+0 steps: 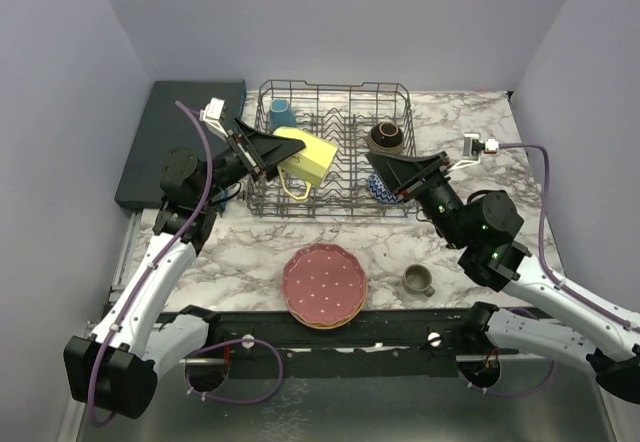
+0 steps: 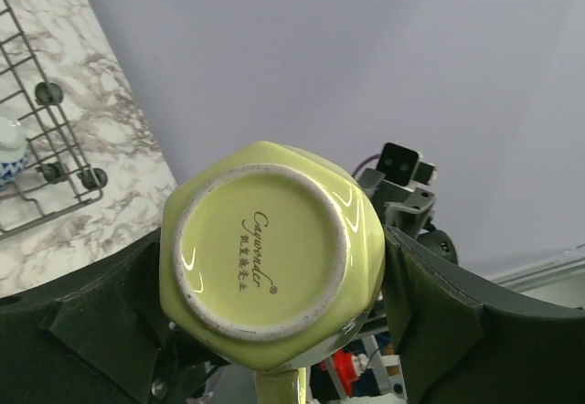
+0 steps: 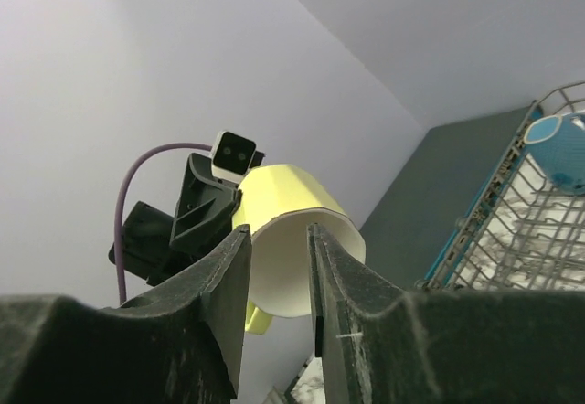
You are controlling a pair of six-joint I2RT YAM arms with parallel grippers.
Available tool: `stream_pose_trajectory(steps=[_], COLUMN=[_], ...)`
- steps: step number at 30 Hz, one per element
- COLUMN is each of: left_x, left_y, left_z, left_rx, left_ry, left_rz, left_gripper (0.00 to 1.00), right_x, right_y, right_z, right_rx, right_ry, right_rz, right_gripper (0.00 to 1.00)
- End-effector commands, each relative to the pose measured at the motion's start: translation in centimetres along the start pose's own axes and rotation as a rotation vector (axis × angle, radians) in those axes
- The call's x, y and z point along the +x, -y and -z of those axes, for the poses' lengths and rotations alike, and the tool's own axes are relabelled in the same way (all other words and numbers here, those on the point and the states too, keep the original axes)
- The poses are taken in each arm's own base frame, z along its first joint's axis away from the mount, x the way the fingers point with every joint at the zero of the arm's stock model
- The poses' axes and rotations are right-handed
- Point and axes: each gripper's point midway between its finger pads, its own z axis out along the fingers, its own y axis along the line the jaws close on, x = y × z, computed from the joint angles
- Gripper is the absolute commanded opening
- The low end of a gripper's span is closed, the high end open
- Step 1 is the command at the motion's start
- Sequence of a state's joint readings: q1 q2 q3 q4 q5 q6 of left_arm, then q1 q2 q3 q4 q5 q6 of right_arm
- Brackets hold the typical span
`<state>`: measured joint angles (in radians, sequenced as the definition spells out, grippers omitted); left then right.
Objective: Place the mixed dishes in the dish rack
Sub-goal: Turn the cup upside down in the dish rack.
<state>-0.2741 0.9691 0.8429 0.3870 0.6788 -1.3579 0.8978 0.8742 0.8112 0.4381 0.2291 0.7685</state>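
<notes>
Left claw (image 1: 272, 154) clamps a glossy faceted yellow mug (image 1: 312, 154) over the wire dish rack (image 1: 330, 87); beyond it, inside, sit a blue mug (image 1: 282, 112) and brown bowl (image 1: 386, 137); right claw (image 1: 385, 172) slightly parted, empty

1. White-and-grey marbled table (image 1: 250, 252) under everything.
2. Far side, middle: grey wire dish rack (image 1: 345, 132), standing on round feet.
3. Far left: flat dark slab (image 1: 160, 127), just beside the rack.
4. Near edge: stacked plates (image 1: 324, 282), pink on top; olive-grey mug (image 1: 418, 280) upright to their right, apart.
</notes>
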Motion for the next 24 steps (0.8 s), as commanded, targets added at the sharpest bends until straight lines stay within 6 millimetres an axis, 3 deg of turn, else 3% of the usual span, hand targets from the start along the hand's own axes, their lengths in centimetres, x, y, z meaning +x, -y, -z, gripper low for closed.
stream_pose_trajectory(steps=[1, 13, 24], left_x=[-1.9, -4.8, -7.9], left_y=[1.6, -3.1, -7.3], left_z=[-0.5, -1.4, -1.0], left_rx=[-0.011, -0.264, -0.478], left_ry=[0.047, 0.088, 0.166], left_rz=[-0.174, -0.333, -0.460], left_gripper=[0.00, 0.00, 0.00], right_x=[-1.2, -3.3, -4.6], right_y=[1.9, 3.8, 5.0], right_z=[1.3, 4.9, 7.1], right_rx=[0.097, 0.209, 0.279], right_ry=[0.031, 0.047, 0.049], right_rz=[0.100, 0.188, 0.267], right_gripper=[0.37, 0.40, 0.41])
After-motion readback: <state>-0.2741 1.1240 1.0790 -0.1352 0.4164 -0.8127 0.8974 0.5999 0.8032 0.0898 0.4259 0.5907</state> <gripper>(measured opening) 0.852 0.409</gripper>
